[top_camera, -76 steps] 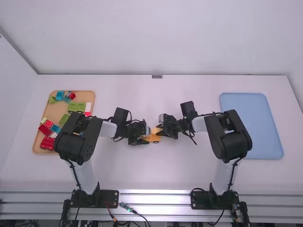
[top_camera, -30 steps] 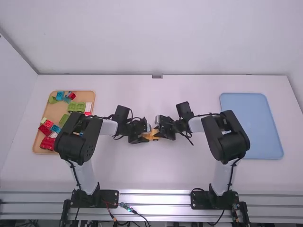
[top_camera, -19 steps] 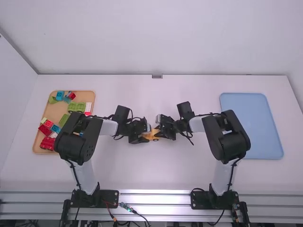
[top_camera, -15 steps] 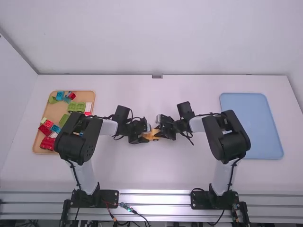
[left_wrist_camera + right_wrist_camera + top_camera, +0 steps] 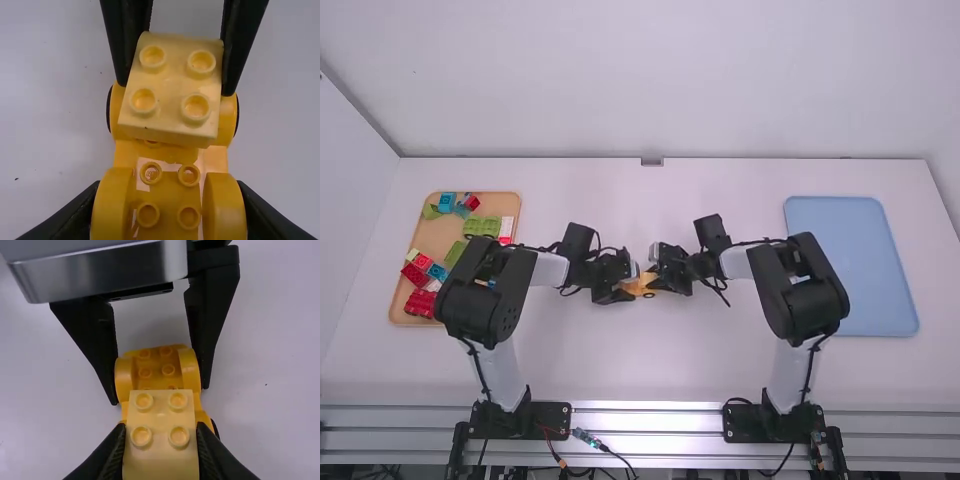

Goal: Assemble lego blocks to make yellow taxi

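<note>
Pale-yellow four-stud block (image 5: pixel 160 412) pinched in right hand (image 5: pixel 160 427) over wheeled yellow chassis (image 5: pixel 168 196), left hand (image 5: pixel 169 185) clamping chassis mid-frame at desk (image 5: pixel 650 365). Chassis looks done; block seating unclear, likely press/release left.

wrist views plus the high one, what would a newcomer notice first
Probably the pale yellow block, pinched in the right gripper at the yellow wheeled base, which the left gripper grips mid-table. Next, the tan tray of red, green and blue blocks on the left and the blue tray on the right.
</note>
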Robot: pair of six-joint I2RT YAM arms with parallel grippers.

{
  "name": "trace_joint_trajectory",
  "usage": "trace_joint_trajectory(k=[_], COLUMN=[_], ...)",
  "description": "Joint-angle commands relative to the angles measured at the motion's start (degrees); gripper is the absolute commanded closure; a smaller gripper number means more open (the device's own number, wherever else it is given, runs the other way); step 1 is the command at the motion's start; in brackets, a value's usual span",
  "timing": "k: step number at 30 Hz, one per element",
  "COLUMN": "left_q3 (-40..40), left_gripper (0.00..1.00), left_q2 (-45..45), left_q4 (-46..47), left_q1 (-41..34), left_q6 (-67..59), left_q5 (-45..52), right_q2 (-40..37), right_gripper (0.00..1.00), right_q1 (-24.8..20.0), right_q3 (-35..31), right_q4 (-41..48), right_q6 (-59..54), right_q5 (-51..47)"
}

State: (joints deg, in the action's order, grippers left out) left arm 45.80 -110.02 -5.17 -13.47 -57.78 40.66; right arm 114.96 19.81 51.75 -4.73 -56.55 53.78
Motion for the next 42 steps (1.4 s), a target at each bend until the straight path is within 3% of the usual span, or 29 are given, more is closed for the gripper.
trace_joint_trajectory(k=[1, 16, 20, 24, 37, 42], left_q3=[-0.41, -0.43, -0.41, -0.41, -0.41, -0.41], left_gripper=[0.98, 0.98, 0.98, 0.98, 0.98, 0.98], left_q2=[-0.41, -0.41, -0.41, -0.41, -0.41, -0.41], left_q4=[0.94, 1.26, 1.20, 1.20, 1.15, 1.07], left_q1=[-0.04, -0.04, -0.04, -0.09, -0.07, -0.09], left_q6=[0.31, -1.20, -1.14, -0.55, -0.55, -0.55], left_q5=[-5.71, -6.11, -6.09, -6.06, -6.04, -6.09], right_q2=[0.99, 0.99, 0.99, 0.99, 0.99, 0.99], right_gripper=[1.00, 0.99, 0.91, 0.72, 0.48, 0.44], right_q1=[0.04, 0.04, 0.04, 0.07, 0.04, 0.04], right_q3=[-1.95, -2.64, -2.64, -2.64, -2.67, -2.64], right_q4=[-0.74, -0.87, -0.83, -0.83, -2.54, -3.74], right_q6=[-0.20, -0.24, -0.22, -0.22, 2.75, 3.43], right_q5=[-2.67, -2.86, -2.86, -2.84, -2.86, -2.01])
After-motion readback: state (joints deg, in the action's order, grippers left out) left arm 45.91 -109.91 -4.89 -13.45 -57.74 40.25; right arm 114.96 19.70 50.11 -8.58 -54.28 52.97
